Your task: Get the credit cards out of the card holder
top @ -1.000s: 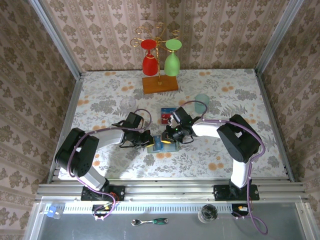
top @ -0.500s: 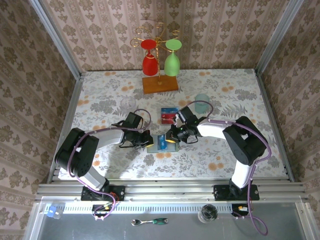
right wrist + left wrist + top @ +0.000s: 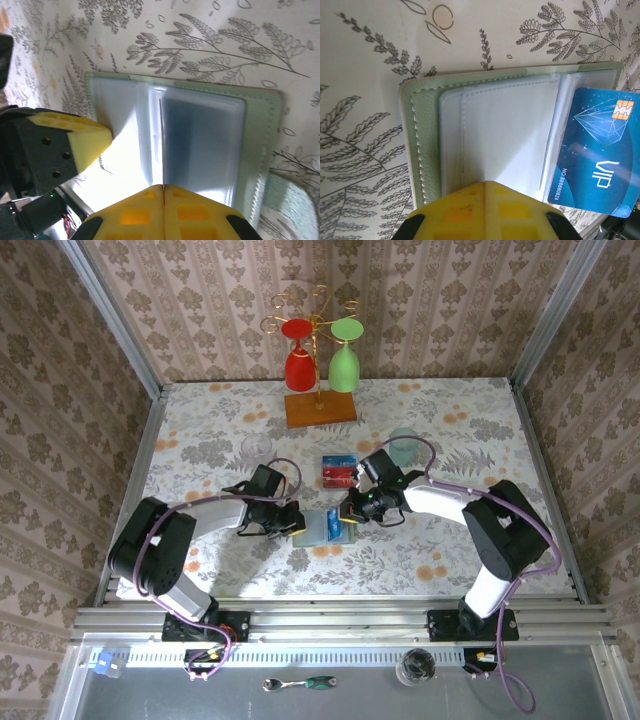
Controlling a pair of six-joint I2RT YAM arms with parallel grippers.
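Extraction step in hand. At frame centre, the left gripper [image 3: 297, 525], jaws pressed together, pins the open card holder [image 3: 316, 529] to the counter [image 3: 450, 440]. The right gripper [image 3: 348, 517] pinches a blue card [image 3: 594, 155] that is fully out of its pocket. The next move likely calls for setting it down clear of the holder. Beyond, two cards [image 3: 338, 472] lie loose.

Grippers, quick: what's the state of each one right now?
Left gripper: shut, fingers resting on the card holder.
Right gripper: shut on the blue card.

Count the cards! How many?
3: a blue card in the right tool at the wallet; a red card and second blue card lying beyond it. More may hide inside.
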